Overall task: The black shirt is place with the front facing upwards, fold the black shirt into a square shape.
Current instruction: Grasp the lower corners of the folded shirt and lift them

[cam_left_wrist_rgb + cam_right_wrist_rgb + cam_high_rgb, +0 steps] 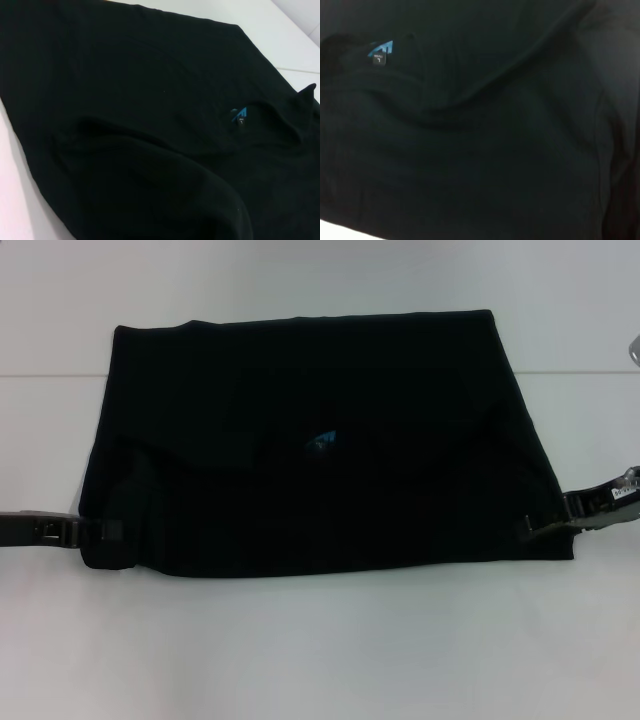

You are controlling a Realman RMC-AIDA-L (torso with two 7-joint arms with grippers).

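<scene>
In the head view the left gripper (100, 531) at eight o'clock merges with the black shirt (320, 400), so how its jaws stand cannot be told; the right gripper (540, 521) at four o'clock is equally unreadable against the cloth; both arms are cut by the side edges; the chest lettering is hidden; the blue neck label (320, 443) is too small to read; both wrist views show only cropped fabric.

A white counter (320, 640) is lying bare in front, with a faint seam (50, 374) running across its far part.
</scene>
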